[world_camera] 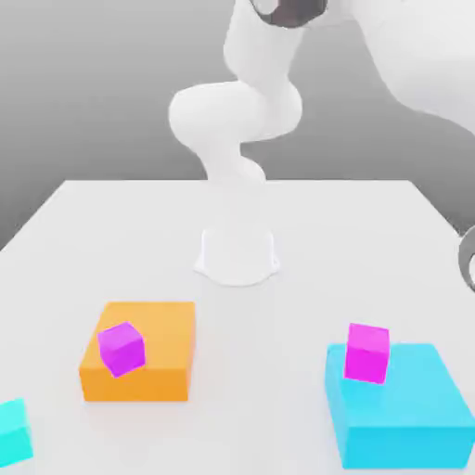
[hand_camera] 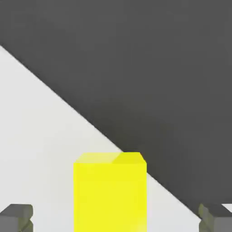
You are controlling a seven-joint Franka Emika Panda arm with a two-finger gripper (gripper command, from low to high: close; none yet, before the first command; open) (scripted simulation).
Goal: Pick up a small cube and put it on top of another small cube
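Observation:
In the exterior view, one small magenta cube [world_camera: 121,348] sits tilted on top of a flat orange block [world_camera: 167,348]. A second small magenta cube [world_camera: 367,353] stands on the back edge of a flat cyan block [world_camera: 399,413]. A small cyan cube [world_camera: 13,432] lies at the front left edge. In the hand view, my gripper [hand_camera: 116,219] is open, with one grey fingertip [hand_camera: 16,217] on each side of a yellow cube [hand_camera: 110,192]. The cube stands on the white table between the fingers, apart from both, near the table's edge.
The arm's white base [world_camera: 237,252] stands in the middle of the white table [world_camera: 306,232]. The arm rises from it and bends off toward the exterior view's right. Beyond the table's edge the hand view shows dark floor [hand_camera: 158,68].

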